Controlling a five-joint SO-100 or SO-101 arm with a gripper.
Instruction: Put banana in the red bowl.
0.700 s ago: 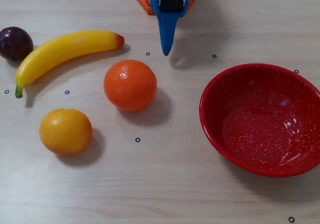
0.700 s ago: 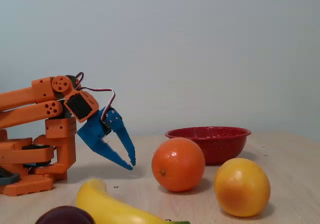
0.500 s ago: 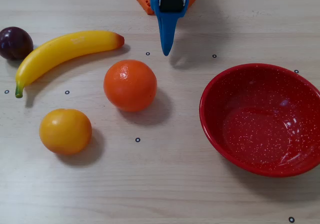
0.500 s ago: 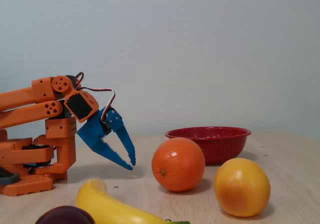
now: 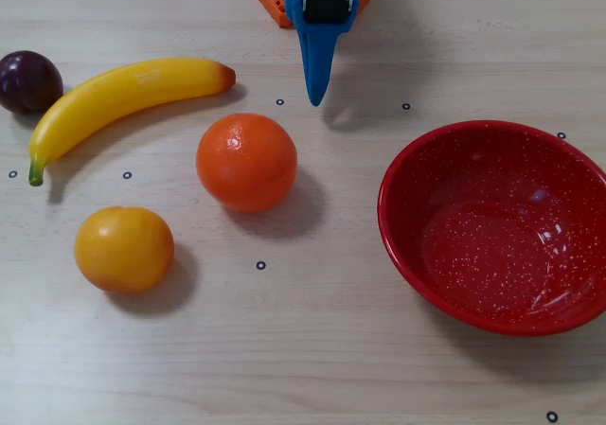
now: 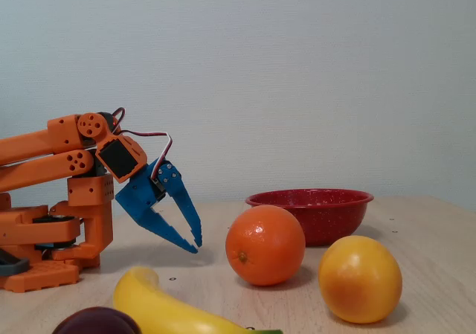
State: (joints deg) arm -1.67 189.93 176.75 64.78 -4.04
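The yellow banana (image 5: 123,98) lies on the wooden table at the upper left of the overhead view, its reddish tip pointing right and its green stem at the lower left. Only part of it shows at the bottom of the fixed view (image 6: 160,308). The red speckled bowl (image 5: 492,245) stands empty at the right; in the fixed view (image 6: 316,215) it is behind the fruit. My blue gripper (image 5: 315,96) is shut and empty, and points down just right of the banana's tip, apart from it. In the fixed view my gripper (image 6: 195,246) hangs slightly above the table.
A round orange (image 5: 246,160) sits between banana and bowl, also in the fixed view (image 6: 265,245). A yellow-orange fruit (image 5: 124,249) lies at the lower left and a dark plum (image 5: 28,81) at the far left. The orange arm base (image 6: 44,237) stands at the table's back edge.
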